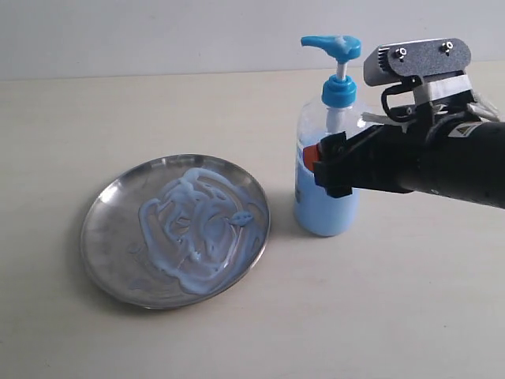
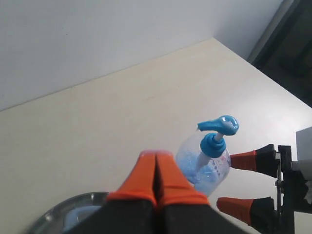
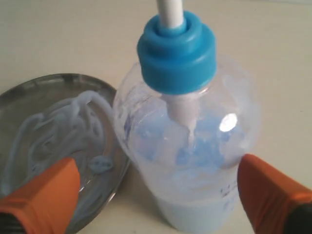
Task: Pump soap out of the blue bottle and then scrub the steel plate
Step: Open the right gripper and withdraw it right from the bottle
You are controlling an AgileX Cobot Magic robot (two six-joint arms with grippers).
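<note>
The steel plate (image 1: 110,229) lies left of centre, smeared with swirled pale-blue soap (image 1: 201,229). The blue bottle (image 1: 323,209) stands upright just right of it, its pump head (image 1: 331,46) pointing toward the plate side. My right gripper (image 1: 319,160) reaches in from the right and is open, with one orange finger on either side of the bottle's body (image 3: 195,161); its fingertips (image 3: 46,195) stand apart from the plastic. My left gripper (image 2: 156,158) is shut on nothing, held high and back from the plate and looking toward the bottle (image 2: 207,168).
The tabletop (image 1: 379,316) is plain beige, and a pale wall (image 1: 158,31) runs behind it. The right arm's black body (image 1: 450,158) fills the space right of the bottle. In the left wrist view a dark area (image 2: 292,53) lies beyond the table's edge.
</note>
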